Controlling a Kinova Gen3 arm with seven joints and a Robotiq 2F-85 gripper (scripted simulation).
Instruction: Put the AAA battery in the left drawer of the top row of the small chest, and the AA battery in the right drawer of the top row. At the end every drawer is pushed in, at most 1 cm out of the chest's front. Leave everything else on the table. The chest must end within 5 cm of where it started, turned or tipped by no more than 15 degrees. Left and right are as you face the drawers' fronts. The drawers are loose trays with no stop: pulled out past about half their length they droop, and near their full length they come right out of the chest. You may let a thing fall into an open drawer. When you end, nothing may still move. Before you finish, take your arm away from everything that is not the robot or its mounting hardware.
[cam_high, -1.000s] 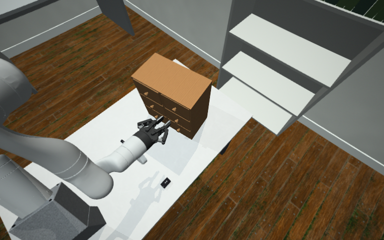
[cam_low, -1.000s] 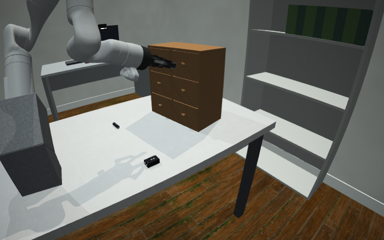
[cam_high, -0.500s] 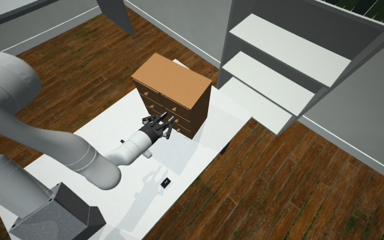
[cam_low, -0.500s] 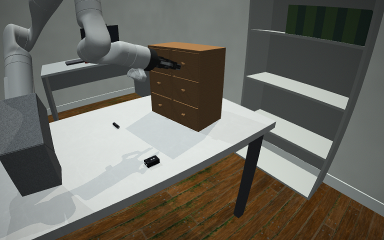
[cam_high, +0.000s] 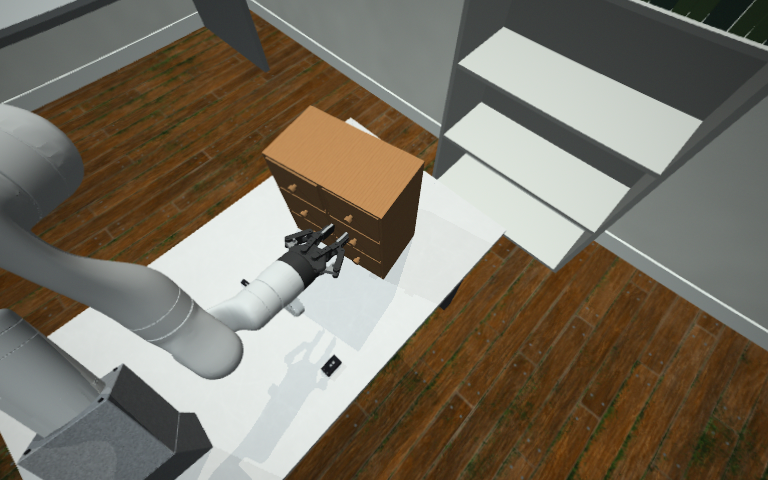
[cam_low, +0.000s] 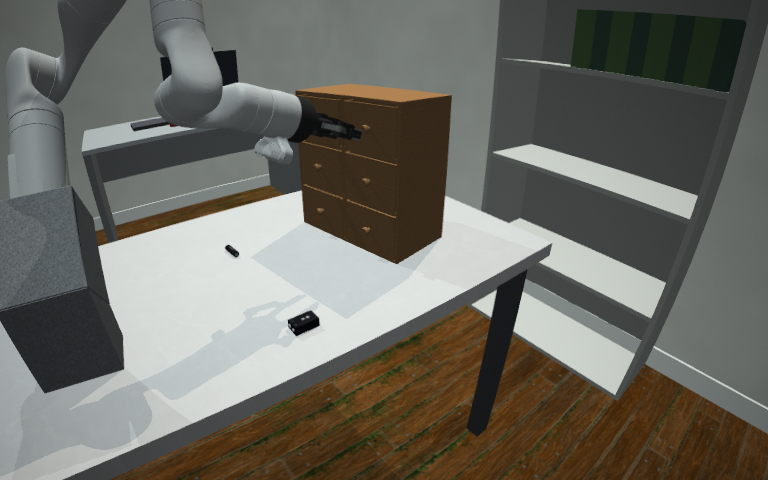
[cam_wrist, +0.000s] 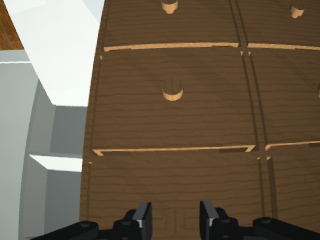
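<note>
Poised at the top-right drawer, ready to take its knob.

Holding the end effector (cam_high: 337, 232) (cam_low: 356, 134) (cam_wrist: 175, 216) part spread, pinching nothing, probably to let both fingers pass around the knob (cam_high: 348, 218) (cam_low: 365, 127). Aimed squarely at the chest (cam_high: 339, 152) (cam_low: 421, 169) (cam_wrist: 175, 120), likely for a short, straight pull without droop. Left on the bench (cam_high: 226, 243) (cam_low: 169, 283) (cam_wrist: 55, 50) meanwhile: a small dark cylinder (cam_high: 244, 282) (cam_low: 231, 250), seemingly a battery, AA or AAA impossible to tell; no second one discernible.
</note>
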